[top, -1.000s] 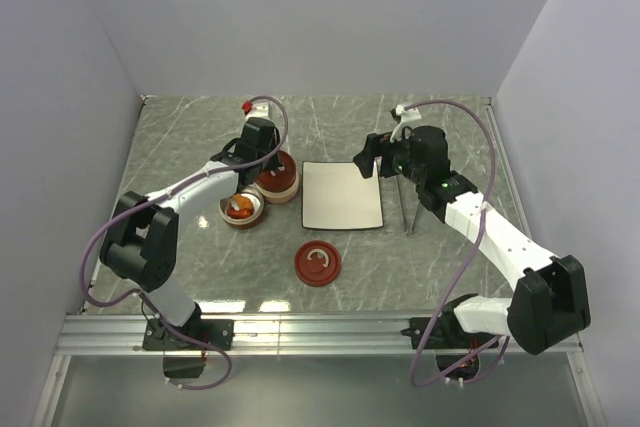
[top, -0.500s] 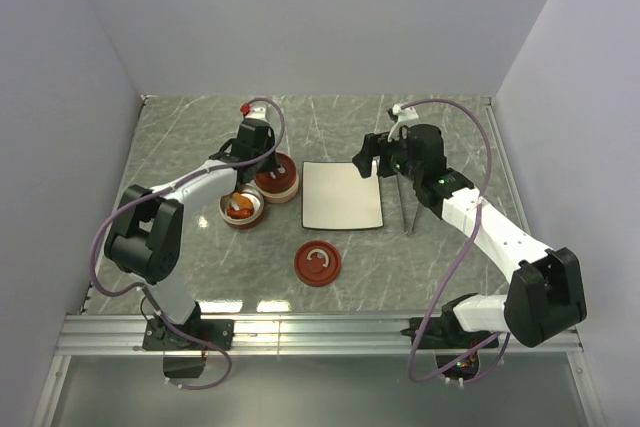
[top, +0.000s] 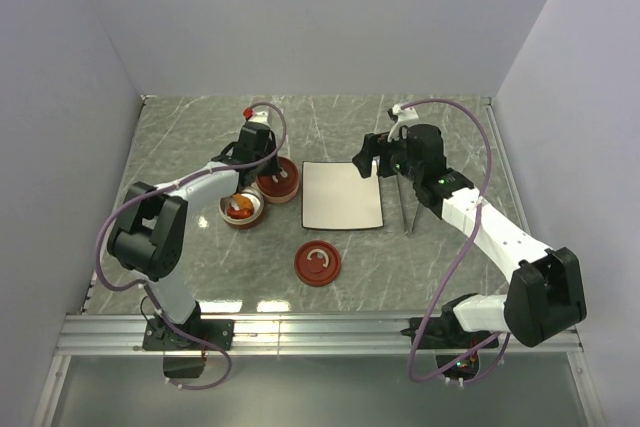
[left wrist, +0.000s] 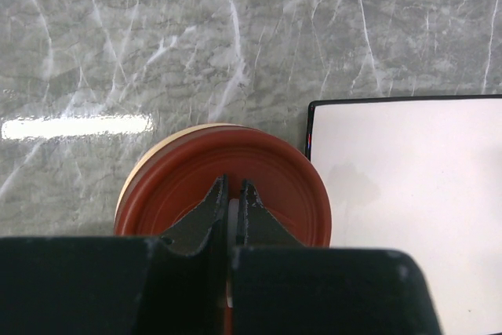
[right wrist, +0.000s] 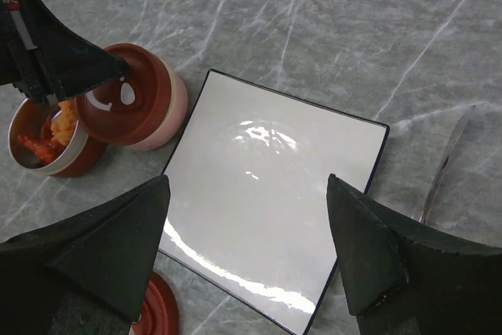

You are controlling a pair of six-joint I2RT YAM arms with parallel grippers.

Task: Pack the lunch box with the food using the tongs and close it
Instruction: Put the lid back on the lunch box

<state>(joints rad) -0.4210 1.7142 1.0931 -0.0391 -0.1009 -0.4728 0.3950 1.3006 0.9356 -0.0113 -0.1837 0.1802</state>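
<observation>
steel tongs: on tabletop, r. of plate, unheld. food: in open box; plate bare, so packing looks done. l gripper clenched over lidded box. r gripper released, empty. to do: lid onto open box.

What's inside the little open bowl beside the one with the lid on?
Orange and dark red food pieces lie in the open bowl. The left arm covers part, so the bottom and full count are hidden.

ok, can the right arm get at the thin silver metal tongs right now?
Probably yes: the right pincer hangs open and empty over the white square plate, and the tongs lie uncovered on the table beside it.
</observation>
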